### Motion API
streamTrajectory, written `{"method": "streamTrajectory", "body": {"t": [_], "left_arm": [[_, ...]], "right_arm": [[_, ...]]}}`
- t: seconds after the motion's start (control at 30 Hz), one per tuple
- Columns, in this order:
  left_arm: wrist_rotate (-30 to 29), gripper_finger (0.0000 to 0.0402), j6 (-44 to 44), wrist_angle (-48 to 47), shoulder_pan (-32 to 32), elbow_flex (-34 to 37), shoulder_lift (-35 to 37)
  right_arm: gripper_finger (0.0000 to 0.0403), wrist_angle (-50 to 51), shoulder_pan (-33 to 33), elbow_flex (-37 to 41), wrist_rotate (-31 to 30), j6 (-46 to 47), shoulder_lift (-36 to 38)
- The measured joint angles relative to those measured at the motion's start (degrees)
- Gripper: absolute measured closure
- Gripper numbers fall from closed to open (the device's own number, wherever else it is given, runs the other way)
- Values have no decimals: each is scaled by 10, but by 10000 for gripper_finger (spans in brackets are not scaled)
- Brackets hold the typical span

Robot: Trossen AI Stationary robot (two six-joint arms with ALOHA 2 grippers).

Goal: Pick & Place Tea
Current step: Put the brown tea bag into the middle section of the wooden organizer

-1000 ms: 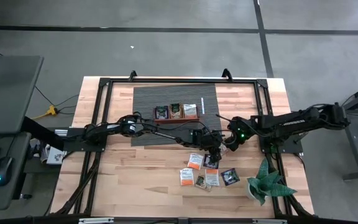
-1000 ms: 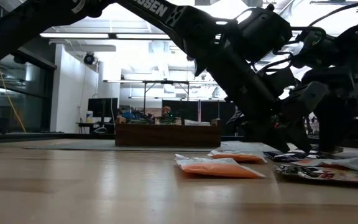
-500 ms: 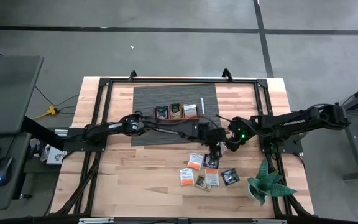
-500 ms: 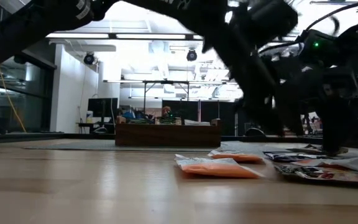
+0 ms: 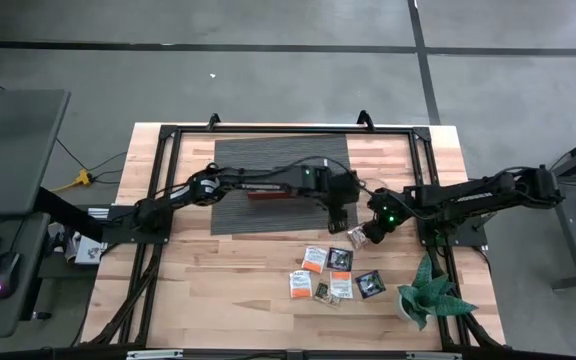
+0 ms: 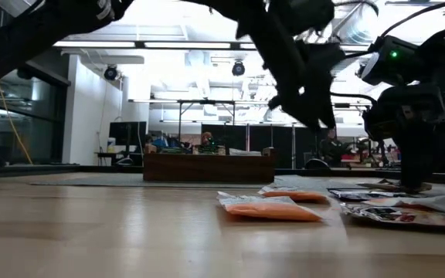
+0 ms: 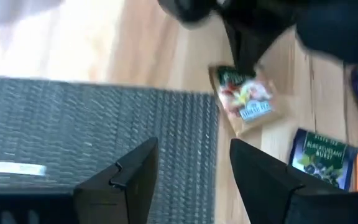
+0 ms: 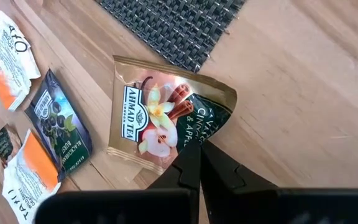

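Tea sachets lie scattered on the wooden table, in front of the dark mat in the high view; we see the left gripper over the mat's front right corner and the right gripper just beside it.

Low view: an orange sachet lies flat, the wooden tray behind it (left arm raised).

Left wrist view: we see its fingers apart, nothing between them, a beige sachet on the wood beyond.

Right wrist view: closed fingers pinch the corner of the gold sachet, which lies beside the mat; a dark sachet lies near.
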State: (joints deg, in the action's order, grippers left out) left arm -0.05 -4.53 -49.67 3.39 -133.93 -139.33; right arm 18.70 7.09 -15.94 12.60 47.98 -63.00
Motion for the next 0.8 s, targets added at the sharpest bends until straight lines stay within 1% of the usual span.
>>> {"method": "streamTrajectory", "body": {"t": [0.1, 0.17, 0.27, 0.37, 0.5, 0.57, 0.63, 0.7, 0.73, 0.8], "left_arm": [[-5, 205, 27, -53, 10, 3, 27], [-18, 205, 41, -42, 17, 1, 38], [-19, 205, 57, -62, 31, 2, 67], [-17, 205, 63, -47, 49, 0, 92], [14, 205, 63, -34, 75, 1, 113], [40, 205, 64, -26, 86, 1, 123], [72, 205, 63, -1, 94, 0, 128], [103, 205, 58, 5, 100, 1, 139], [114, 205, 58, 4, 102, 3, 145], [123, 205, 58, 34, 101, 0, 153]], "right_arm": [[403, 0, 0, 0, -1, 0, 0], [403, 0, 0, 0, -2, -3, 0], [403, -2, 0, 1, -3, -4, 0], [403, -24, 0, 17, 0, 5, 1], [403, -88, 1, 51, 7, 34, 3], [403, -110, 1, 62, 10, 44, 3], [403, -116, 1, 64, 10, 45, 3], [403, -120, 1, 64, 8, 45, 3], [403, -124, 0, 64, 5, 45, 3], [403, -129, 0, 65, 3, 46, 2]]}}
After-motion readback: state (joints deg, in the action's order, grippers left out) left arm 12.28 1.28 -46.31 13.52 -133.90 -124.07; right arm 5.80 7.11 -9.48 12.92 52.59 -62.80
